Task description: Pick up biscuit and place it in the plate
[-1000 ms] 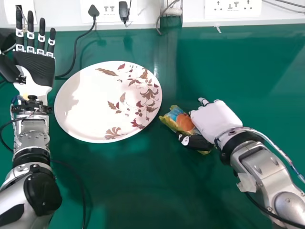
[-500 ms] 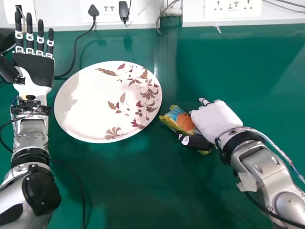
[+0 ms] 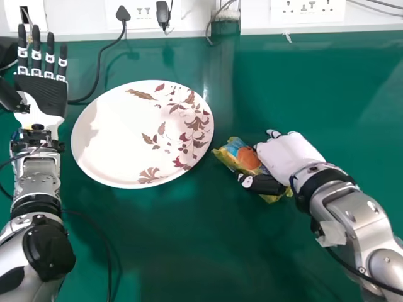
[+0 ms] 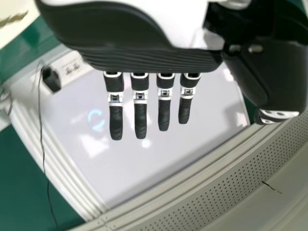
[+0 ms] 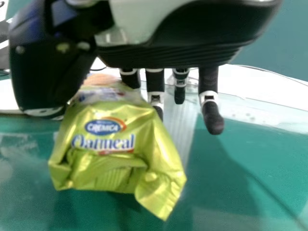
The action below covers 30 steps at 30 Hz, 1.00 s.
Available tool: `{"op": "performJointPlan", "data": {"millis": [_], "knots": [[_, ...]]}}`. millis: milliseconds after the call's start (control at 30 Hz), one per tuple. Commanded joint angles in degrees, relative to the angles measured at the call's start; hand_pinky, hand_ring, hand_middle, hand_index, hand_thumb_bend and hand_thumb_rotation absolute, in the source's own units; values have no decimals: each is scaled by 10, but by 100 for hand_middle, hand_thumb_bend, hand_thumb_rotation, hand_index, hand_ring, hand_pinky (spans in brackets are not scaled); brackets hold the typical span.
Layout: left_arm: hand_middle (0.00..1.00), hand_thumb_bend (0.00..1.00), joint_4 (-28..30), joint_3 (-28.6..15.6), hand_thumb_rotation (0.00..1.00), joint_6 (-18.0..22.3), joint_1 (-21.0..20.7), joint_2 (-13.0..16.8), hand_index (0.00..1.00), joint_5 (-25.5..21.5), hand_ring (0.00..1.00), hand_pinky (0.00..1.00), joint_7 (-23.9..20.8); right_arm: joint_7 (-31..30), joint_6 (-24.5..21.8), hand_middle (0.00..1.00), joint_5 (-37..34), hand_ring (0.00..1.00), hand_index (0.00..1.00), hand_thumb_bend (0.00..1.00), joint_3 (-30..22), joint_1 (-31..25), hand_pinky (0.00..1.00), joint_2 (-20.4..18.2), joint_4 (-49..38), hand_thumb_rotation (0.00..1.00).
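Note:
The biscuit packet [image 3: 247, 157], yellow-green with blue and orange, is right of the white plate [image 3: 126, 135] in the head view, apart from its rim. My right hand [image 3: 284, 154] holds it, thumb on the near side and fingers beyond. In the right wrist view the green packet [image 5: 108, 144] sticks out between the thumb and fingers of my right hand [image 5: 178, 36]; whether it touches the table cannot be told. My left hand [image 3: 43, 97] lies left of the plate, fingers straight; the left wrist view shows the left hand [image 4: 144, 45] with nothing in it.
Leaf patterns decorate the plate's right half. Black cables [image 3: 99, 69] run over the green table [image 3: 189, 245] beside the left arm and up to wall sockets [image 3: 308, 11] at the back.
My right hand has shifted slightly right, and the packet has moved and turned a little with it. My left hand and arm have drifted slightly left.

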State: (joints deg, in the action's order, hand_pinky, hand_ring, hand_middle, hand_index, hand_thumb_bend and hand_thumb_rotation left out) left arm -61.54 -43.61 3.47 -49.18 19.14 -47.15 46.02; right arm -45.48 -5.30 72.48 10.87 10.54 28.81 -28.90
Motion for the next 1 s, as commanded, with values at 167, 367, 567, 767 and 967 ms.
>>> {"op": "performJointPlan", "data": {"millis": [167, 367, 567, 767, 967], "knots": [[90, 66, -10, 7, 46, 17, -8, 10, 92, 23, 75, 62, -10, -30, -20, 45, -5, 18, 49, 51, -16, 20, 13, -8, -39, 0], [88, 67, -10, 9, 44, 21, -8, 10, 92, 32, 76, 61, -14, -23, -32, 45, -26, 17, 49, 51, -33, 21, 13, -22, -61, 0], [86, 66, -15, 7, 47, 14, -9, 13, 91, 36, 74, 63, -10, 11, -25, 45, -42, 18, 49, 51, -44, 17, 13, -26, -80, 0], [87, 69, -14, 9, 53, 27, -7, 11, 93, 40, 74, 62, -4, 38, -22, 45, -47, 17, 49, 51, -41, 22, 12, -39, -92, 0], [86, 75, -16, 9, 50, 30, -7, 12, 92, 43, 73, 63, -1, 81, -9, 45, -48, 17, 49, 51, -31, 30, 12, -55, -82, 0]]}}
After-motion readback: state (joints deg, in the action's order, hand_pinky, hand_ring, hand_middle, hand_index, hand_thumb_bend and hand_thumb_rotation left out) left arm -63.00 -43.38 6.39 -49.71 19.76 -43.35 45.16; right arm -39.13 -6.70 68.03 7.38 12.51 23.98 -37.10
